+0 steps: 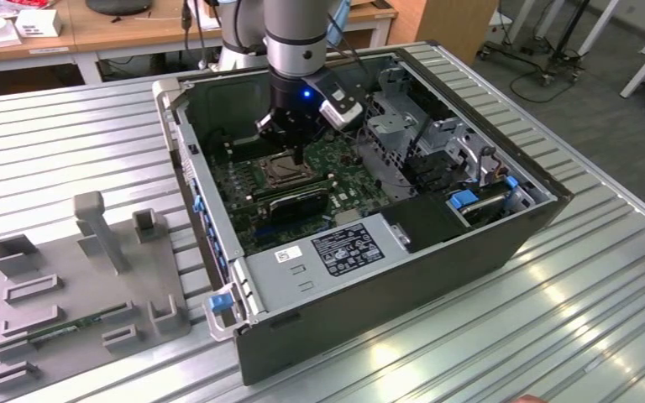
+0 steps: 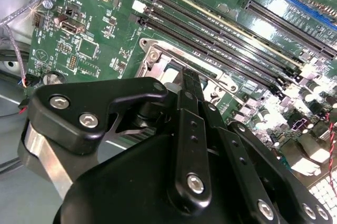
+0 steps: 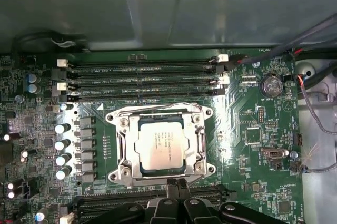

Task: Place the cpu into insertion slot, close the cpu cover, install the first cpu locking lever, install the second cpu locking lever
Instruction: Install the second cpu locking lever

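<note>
cpu (image 3: 160, 149) seated in insertion slot (image 3: 120, 153), clenched empty gripper (image 3: 176, 183) at its edge

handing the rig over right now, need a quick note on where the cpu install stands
Gripper: fingertips together, holding nothing, at the edge of the insertion slot.
CPU: seated in the slot, silvery face up.
CPU cover: looks folded down, its frame around the chip.
Done: CPU placed; cover apparently closed.
Left: both locking levers; whether either is latched cannot be told.
The motherboard sits inside the open computer case.
</note>
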Tool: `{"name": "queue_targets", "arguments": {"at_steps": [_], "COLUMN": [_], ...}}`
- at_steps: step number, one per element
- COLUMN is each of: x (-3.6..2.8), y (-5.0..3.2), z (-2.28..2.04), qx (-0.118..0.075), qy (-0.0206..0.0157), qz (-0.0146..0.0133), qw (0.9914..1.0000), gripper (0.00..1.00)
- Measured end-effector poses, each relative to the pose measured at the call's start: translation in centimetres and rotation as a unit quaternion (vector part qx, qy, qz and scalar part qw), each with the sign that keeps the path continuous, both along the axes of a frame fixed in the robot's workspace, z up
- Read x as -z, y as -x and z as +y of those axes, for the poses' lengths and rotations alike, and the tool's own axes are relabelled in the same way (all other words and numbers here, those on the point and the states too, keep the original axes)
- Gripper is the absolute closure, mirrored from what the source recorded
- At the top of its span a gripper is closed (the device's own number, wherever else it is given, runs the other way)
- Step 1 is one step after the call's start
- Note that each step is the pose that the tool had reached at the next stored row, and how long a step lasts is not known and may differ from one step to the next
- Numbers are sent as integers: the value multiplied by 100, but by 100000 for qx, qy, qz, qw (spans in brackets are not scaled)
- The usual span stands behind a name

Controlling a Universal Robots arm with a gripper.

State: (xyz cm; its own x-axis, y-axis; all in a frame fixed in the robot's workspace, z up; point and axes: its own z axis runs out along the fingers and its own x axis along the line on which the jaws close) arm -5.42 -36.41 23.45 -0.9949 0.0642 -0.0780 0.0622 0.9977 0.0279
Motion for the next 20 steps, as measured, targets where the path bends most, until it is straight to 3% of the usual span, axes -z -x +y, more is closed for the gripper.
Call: {"name": "queue_targets", "arguments": {"at_steps": [5,12,18,20], "x": [-9,-117,-120,-120], "y": [0,0,0,-1], "z": [-1,-1,-1,-1], "qx": [-1,-2,-2,-10], "qy": [14,7,1,11], "qz": [8,3,-1,153], "qw": [100000,100000,100000,100000], "gripper": [89,89,89,89]}}
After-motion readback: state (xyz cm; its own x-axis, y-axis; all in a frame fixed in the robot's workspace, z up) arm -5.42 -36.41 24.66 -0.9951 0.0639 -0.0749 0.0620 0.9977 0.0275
